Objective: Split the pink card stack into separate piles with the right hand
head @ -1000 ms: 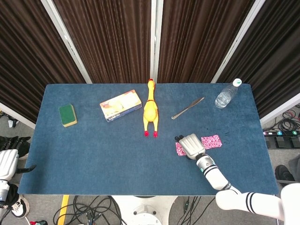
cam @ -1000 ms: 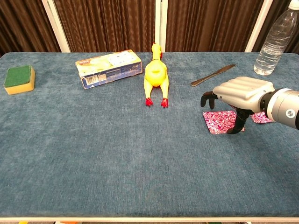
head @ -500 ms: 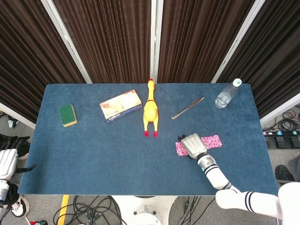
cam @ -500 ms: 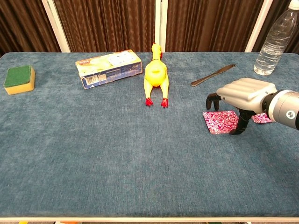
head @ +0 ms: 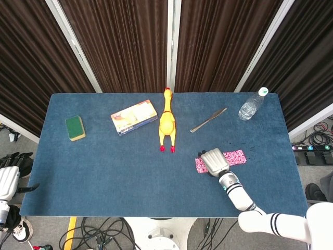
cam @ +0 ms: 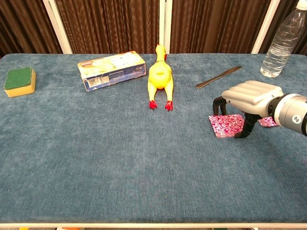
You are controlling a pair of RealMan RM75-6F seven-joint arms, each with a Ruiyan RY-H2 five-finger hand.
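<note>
Pink patterned cards lie in two places on the blue table: one pile [cam: 224, 125] [head: 200, 165] under my right hand and a second pile [cam: 267, 121] [head: 235, 156] just to its right. My right hand [cam: 250, 95] [head: 213, 160] hovers palm-down over the left pile, fingers bent downward. The dark thumb tip touches that pile's right edge, and two fingers hang at its far left corner. Nothing is lifted. My left hand [head: 9, 179] hangs off the table at the lower left of the head view, fingers apart and holding nothing.
A yellow rubber chicken [cam: 160, 75] lies mid-table, with a card box [cam: 112, 70] and a green-and-yellow sponge [cam: 19, 81] to its left. A butter knife [cam: 218, 77] and a water bottle [cam: 283, 40] are behind my right hand.
My right hand has shifted slightly to the right over the left pile. The cards look unmoved. The left hand stays put.
</note>
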